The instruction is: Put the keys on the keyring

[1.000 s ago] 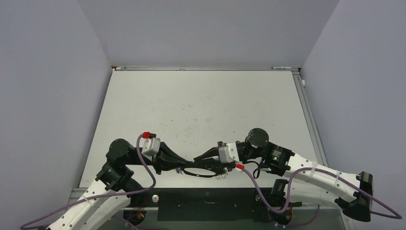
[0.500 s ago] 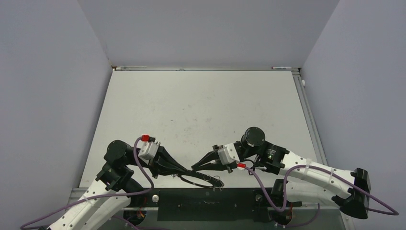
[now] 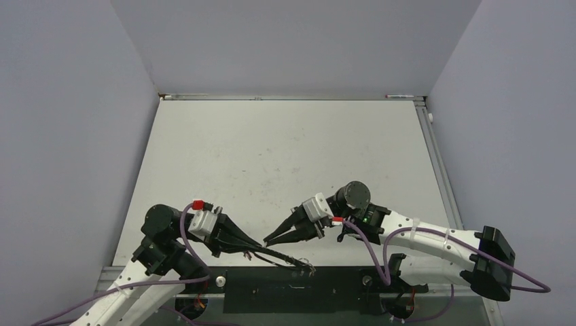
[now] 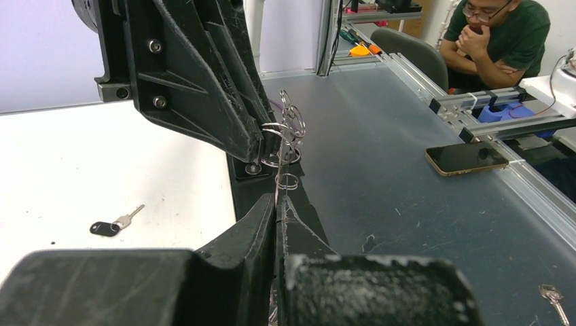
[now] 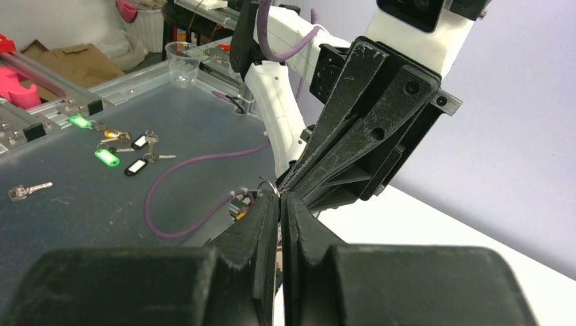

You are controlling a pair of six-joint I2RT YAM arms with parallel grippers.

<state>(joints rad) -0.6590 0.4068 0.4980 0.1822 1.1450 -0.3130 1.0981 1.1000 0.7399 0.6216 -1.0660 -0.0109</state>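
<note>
black key, L-wrist view; top unclear

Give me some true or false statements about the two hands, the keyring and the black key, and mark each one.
1. The left hand and the right hand are both shut. True.
2. The left hand pinches the wire of the keyring. True.
3. The black key hangs on the keyring. False: it lies loose on the white table.
4. The phone lies on the white table. False: it lies on the dark surface beside it.
5. The hands are at opposite sides of the table. False: their tips meet near the table's near edge.
</note>
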